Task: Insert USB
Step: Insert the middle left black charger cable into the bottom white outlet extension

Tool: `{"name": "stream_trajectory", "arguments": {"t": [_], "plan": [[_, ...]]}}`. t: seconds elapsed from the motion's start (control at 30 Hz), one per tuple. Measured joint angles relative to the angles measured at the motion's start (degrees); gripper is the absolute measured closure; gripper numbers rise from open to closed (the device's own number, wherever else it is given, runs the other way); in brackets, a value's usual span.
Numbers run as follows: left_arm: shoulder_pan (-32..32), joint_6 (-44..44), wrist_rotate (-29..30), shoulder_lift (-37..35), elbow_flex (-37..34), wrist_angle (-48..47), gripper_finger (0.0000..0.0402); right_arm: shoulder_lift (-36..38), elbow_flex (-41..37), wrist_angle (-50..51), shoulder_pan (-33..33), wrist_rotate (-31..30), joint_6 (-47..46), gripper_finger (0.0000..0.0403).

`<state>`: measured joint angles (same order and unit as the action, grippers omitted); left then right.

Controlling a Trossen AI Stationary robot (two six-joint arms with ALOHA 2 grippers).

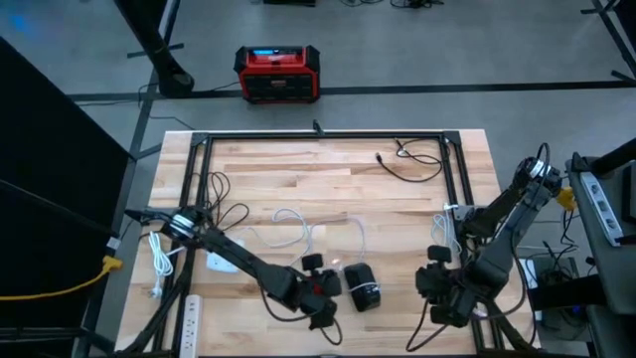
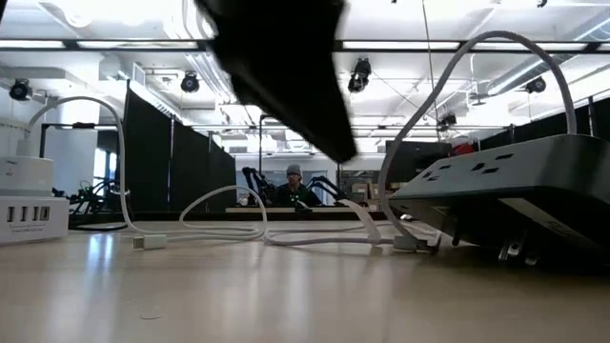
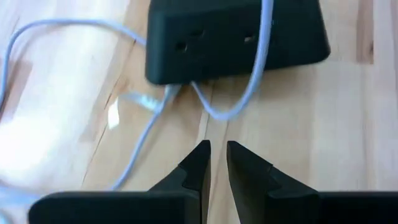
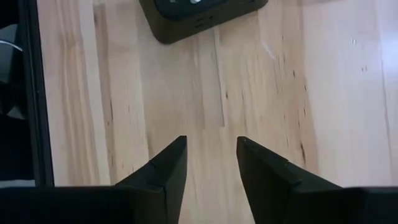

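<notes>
On the wooden table [image 1: 328, 169] I am working over, seen from straight above, the biggest shapes are my two dark arms. My left arm reaches in from the left edge and stretches toward the table's near middle. My right arm is folded near the right edge.

Next in size is the black power block [image 1: 362, 287], a dark box with sockets on its face. It sits near the front edge, between the two grippers and just beside my left one. A white cable [image 1: 298, 231] loops across the table behind it and runs up to the block.

My left gripper [image 3: 216, 163] has its fingers nearly together, only a thin slit between them, and nothing held. From its wrist camera the block lies straight ahead, its long side running crosswise to my fingers. The cable's flat pale plug [image 3: 135, 99] rests on the wood between my fingertips and the block, slightly off to one side, its length angled toward the block's face.

My right gripper [image 4: 211, 155] stands partly open and empty over bare wood, with the block's corner farther ahead.

I judge my left gripper is the nearer one to the plug.
</notes>
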<state>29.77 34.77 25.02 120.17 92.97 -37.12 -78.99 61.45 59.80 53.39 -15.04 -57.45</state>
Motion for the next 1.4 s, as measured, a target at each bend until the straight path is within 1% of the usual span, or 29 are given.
{"name": "stream_trajectory", "arguments": {"t": [0.23, 0.37, 0.5, 0.57, 0.77, 0.9, 0.97, 1.1, 1.2, 1.4], "plan": [[1.6, 5.8, 0.0, -0.4, 0.0, -3.9, 0.0361, 0.3, 0.0, 1.1, 0.2, -1.3, 0.0, 0.0306], [2.3, 10.4, 0.0, -0.9, 0.0, -7.5, 0.0361, 0.7, 0.0, 5.3, 0.1, -3.0, -1.4, 0.0324], [3.2, 15.7, 0.2, -3.4, 0.0, -12.2, 0.0361, 1.8, 0.4, 8.5, -0.2, -5.7, -2.4, 0.0343], [3.9, 18.2, 1.6, -4.8, 0.0, -14.6, 0.0361, 2.5, 1.1, 8.7, -0.2, -7.6, -2.5, 0.0352], [6.2, 25.6, 11.0, -10.1, 0.0, -21.0, 0.0361, 4.7, 4.0, 8.6, -0.2, -15.2, -0.5, 0.037], [6.8, 29.5, 15.0, -12.6, 0.0, -23.9, 0.0361, 5.0, 5.8, 8.3, -0.2, -19.0, 1.3, 0.0375], [6.8, 29.8, 16.3, -13.9, 0.0, -24.4, 0.0361, 5.0, 6.3, 8.2, -0.2, -20.4, 1.8, 0.0375], [6.2, 28.9, 16.6, -17.1, 0.0, -26.1, 0.0361, 5.0, 6.4, 7.4, -0.2, -23.7, 2.1, 0.0375], [5.9, 28.4, 16.6, -20.5, 0.4, -29.1, 0.0361, 4.9, 6.3, 7.1, -0.2, -24.9, 2.1, 0.0375], [5.6, 24.1, 16.9, -29.7, 5.4, -32.7, 0.0361, 3.3, 6.0, 6.8, -0.2, -26.1, 3.0, 0.0375]]}}
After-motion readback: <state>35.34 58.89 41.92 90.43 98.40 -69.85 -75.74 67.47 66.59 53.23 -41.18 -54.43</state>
